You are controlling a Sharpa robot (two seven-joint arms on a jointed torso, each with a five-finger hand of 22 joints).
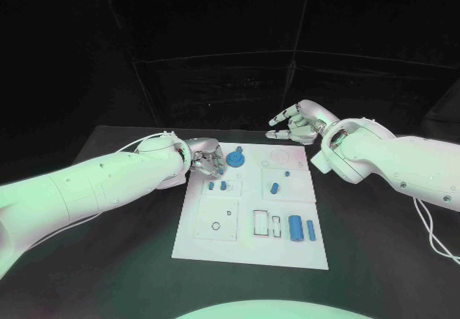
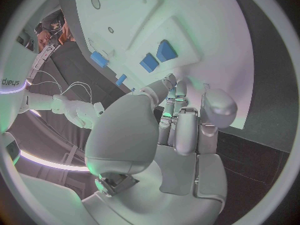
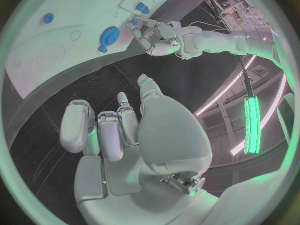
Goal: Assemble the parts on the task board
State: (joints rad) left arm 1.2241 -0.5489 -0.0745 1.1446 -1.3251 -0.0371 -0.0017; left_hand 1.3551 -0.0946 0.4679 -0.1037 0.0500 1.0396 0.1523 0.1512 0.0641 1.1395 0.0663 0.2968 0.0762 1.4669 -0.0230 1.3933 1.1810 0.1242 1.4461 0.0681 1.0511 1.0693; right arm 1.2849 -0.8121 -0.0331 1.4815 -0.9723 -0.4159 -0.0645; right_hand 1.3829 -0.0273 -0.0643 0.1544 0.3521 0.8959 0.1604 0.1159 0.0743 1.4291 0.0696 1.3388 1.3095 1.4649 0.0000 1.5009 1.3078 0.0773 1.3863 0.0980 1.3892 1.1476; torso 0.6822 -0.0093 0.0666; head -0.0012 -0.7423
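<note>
White task board (image 1: pixel 216 242) flat mid-worktop (image 1: pixel 106 266), carrying blue parts: a round gear-like part (image 1: pixel 236 159) near the far left corner, small pegs (image 1: pixel 217 187) just below it, another (image 1: pixel 274 188) in the middle, two cylinders (image 1: pixel 302 228) toward the near right. Left hand (image 1: pixel 204 162) over the board's far left edge beside the gear, fingers (image 2: pixel 177 120) curled downward; cannot tell whether anything is pinched. Right hand (image 1: pixel 300 123) off the board beyond its far right corner, above the worktop, fingers (image 3: pixel 103 127) loosely spread, holding nothing.
</note>
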